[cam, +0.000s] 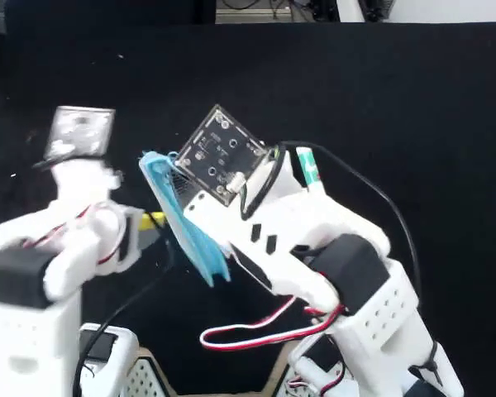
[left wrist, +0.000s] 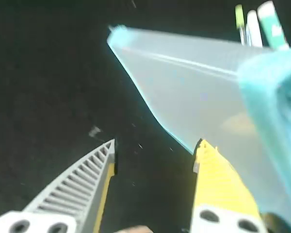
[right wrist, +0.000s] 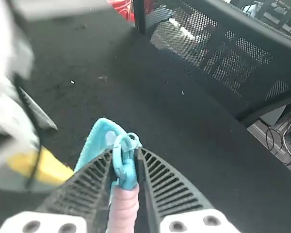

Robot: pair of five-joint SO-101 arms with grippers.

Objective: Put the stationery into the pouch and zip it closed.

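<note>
We judge the step in hand to be work on the zip, so the pull should run straight along the zip line of the pouch, with the other arm bracing the fabric. Otherwise the limp, translucent bag would simply be dragged along instead of the slider travelling. The left gripper would do best to close on the seam at the pouch's lower edge, not on the thin middle sheet, which looks likely to crumple and slip. Three pens appear beyond the pouch's far edge, on the side away from the left gripper. They are outside it, so closing the zip may be premature. The right gripper is clamped together on the teal zip pull at one end of the pouch, with a pink piece between its fingers just behind the pull. Its arm leans in over the pouch from the right. The pouch stands tilted on edge between the two arms and seems raised off the black table. The left gripper is raised beside the pouch with its jaws spread apart and nothing gripped, and its yellow finger is just at the pouch's lower edge.
</note>
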